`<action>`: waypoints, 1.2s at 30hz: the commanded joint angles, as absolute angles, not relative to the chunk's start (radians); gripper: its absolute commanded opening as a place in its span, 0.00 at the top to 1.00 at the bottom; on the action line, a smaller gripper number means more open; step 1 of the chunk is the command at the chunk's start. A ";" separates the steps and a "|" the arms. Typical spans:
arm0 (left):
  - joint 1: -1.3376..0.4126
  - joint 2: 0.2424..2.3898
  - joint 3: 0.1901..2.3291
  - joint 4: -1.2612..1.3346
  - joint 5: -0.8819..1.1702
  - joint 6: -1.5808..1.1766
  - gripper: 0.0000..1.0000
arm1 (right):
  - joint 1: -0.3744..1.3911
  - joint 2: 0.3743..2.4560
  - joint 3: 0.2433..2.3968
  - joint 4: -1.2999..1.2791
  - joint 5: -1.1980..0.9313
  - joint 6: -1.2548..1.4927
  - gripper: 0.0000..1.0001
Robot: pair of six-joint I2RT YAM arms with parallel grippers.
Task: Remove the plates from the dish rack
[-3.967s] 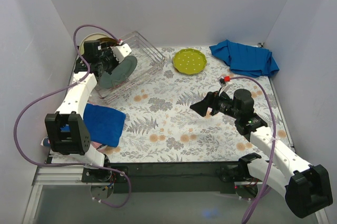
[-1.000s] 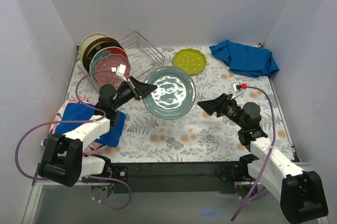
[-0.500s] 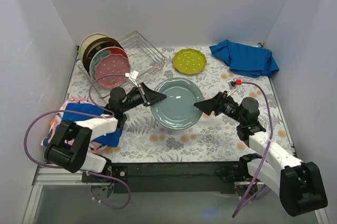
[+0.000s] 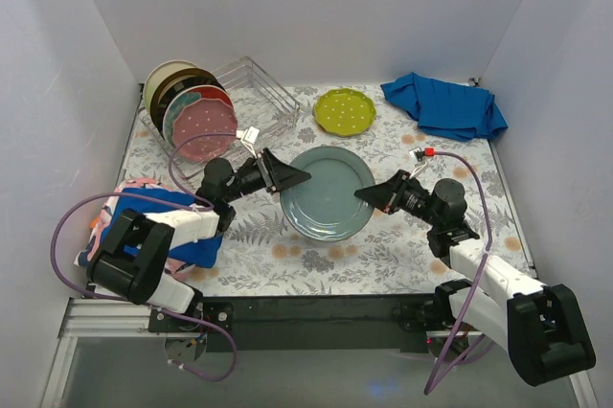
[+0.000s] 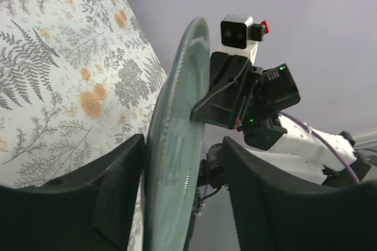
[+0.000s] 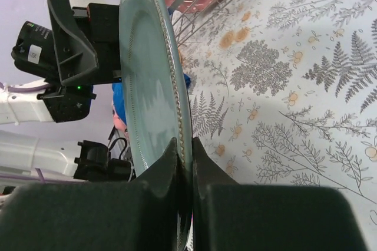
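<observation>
A grey-teal plate [image 4: 328, 192] hangs over the middle of the table between both grippers. My right gripper [image 4: 366, 194] is shut on its right rim; in the right wrist view both fingers [image 6: 184, 145] pinch the beaded edge of the plate [image 6: 147, 86]. At the left rim my left gripper [image 4: 302, 176] stands open, its jaws [image 5: 182, 141] on either side of the plate [image 5: 171, 174] with a gap on one side. The wire dish rack [image 4: 259, 92] at the back left holds a pink plate [image 4: 199, 125], darker ones and a cream one [image 4: 168, 78] upright. A lime-green plate [image 4: 345, 111] lies flat on the table.
A crumpled blue cloth [image 4: 445, 106] lies at the back right. Another blue cloth [image 4: 163, 226] sits over a pink patterned thing at the left, under the left arm. The floral tablecloth [image 4: 316, 264] covers the table, and white walls close it in on three sides.
The plate has come to the right over the table's middle. My right gripper has closed on its right rim, and my left gripper's jaws have opened off the left rim.
</observation>
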State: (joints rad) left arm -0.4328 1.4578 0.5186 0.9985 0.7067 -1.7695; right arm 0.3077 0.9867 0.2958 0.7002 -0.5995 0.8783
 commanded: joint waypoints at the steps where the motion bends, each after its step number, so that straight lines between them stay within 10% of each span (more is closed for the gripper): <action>1: -0.431 1.414 0.566 0.906 0.687 -1.730 0.40 | 0.292 0.954 0.282 0.764 -0.507 0.936 0.99; 20: -0.641 1.128 0.630 0.302 -0.098 -1.393 0.25 | -0.290 1.031 0.199 0.696 -0.354 0.970 0.99; 36: -0.649 1.103 0.603 0.316 0.077 -1.416 0.17 | -0.638 1.152 0.212 0.646 -0.370 0.925 0.99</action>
State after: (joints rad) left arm -0.6434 1.1805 0.6342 0.2821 0.0841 -1.4185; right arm -0.5991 1.1606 0.1810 0.5152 -0.3428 0.9154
